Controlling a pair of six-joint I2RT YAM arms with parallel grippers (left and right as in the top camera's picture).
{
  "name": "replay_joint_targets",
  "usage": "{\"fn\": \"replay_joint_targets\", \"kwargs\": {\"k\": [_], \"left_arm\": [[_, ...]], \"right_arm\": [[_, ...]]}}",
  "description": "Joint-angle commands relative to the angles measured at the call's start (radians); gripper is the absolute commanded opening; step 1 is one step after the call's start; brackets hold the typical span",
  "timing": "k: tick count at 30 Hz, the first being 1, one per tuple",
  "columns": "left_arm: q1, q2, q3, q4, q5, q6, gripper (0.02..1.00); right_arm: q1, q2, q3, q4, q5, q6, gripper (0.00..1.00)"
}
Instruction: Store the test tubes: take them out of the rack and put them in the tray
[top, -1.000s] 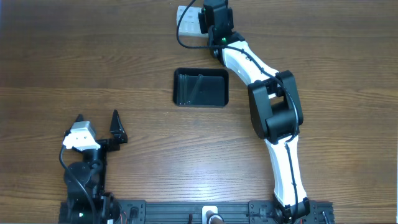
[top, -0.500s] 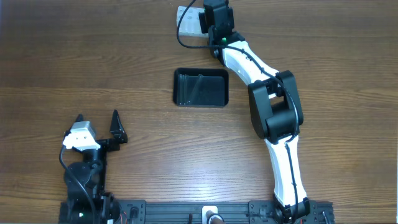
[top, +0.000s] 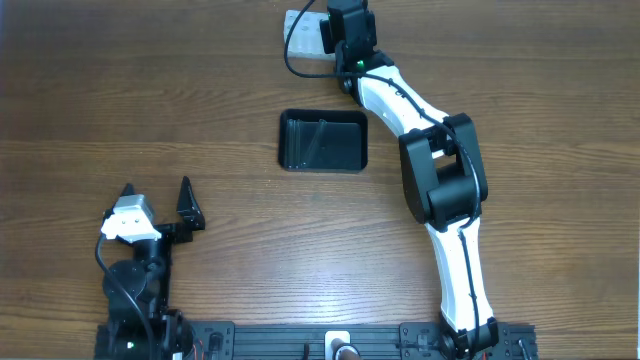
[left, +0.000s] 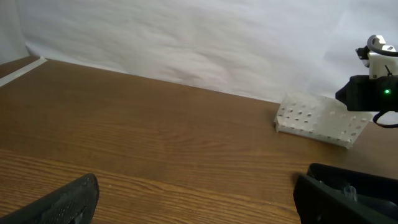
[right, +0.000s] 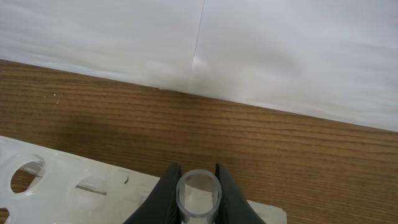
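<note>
Right gripper (right: 199, 185) is at the top center of the overhead shot, fingers clamped on a clear test tube (right: 199, 194) right over the white rack (top: 300, 35). Black tray (top: 282, 140) sits mid-frame, just below the rack. Left gripper (top: 157, 191) is wide open, lower left.

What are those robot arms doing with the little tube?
The right arm's tool is clamped on a clear test tube right at the white rack. The black tray, where the tubes go, sits nearer the arms. The left arm's tool is open near its own base, holding nothing.
</note>
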Motion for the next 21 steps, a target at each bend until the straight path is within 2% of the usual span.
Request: {"fn": "replay_joint_targets", "kwargs": {"k": [1,21], "left_arm": [[0.003,-0.007,-0.004,0.001,-0.011,-0.01,0.998],[0.003,-0.007,-0.004,0.001,-0.011,-0.01,0.998]], "right_arm": [[0.001,-0.061,0.002,-0.005,-0.007,0.003,0.049],[0.048,-0.385,0.002,-0.087,-0.014,0.068,0.025]]}}
